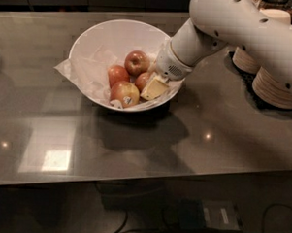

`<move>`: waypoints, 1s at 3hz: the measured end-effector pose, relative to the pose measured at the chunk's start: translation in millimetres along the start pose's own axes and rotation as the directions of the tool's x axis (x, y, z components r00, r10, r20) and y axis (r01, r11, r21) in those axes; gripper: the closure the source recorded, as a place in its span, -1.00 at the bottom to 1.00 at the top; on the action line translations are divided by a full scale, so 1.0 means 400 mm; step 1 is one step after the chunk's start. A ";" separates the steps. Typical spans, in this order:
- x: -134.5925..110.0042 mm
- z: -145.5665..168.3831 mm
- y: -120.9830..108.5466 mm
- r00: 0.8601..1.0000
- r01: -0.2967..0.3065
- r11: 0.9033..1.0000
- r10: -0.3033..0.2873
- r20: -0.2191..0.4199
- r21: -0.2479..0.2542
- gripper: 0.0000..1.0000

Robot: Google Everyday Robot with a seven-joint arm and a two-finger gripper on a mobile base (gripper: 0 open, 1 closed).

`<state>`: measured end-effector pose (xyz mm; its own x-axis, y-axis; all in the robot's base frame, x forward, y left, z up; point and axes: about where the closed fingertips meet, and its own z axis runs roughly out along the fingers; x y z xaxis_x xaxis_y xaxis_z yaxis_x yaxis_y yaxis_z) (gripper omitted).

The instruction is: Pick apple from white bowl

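Note:
The white bowl [98, 38] stands on the dark counter at centre left and is lined with crinkled white paper [82, 69]. Several red-yellow apples lie in it: one at the back [137, 62], one at the left [117, 74], one at the front [123, 93] and one [142, 81] right against the gripper. My gripper [153, 88] reaches down over the bowl's right rim from the white arm [237, 25]. Its cream-coloured tip sits inside the bowl, beside the right-hand apple and the front apple.
Stacks of beige disposable bowls [278, 85] stand at the right edge, partly behind the arm. The glossy grey counter [184, 139] runs to a front edge low in the view. Cables and a box lie on the floor below.

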<state>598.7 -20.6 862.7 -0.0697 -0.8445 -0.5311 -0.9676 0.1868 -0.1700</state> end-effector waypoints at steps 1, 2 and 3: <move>-0.003 -0.021 0.008 1.000 -0.002 1.000 0.002 0.018 0.006 1.00; -0.022 -0.046 0.009 0.998 0.007 1.000 -0.007 0.059 0.004 1.00; -0.053 -0.079 0.004 0.992 0.027 1.000 -0.026 0.120 -0.006 1.00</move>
<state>590.9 -18.3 899.7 -0.0150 -0.7827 -0.6222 -0.9706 0.1609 -0.1790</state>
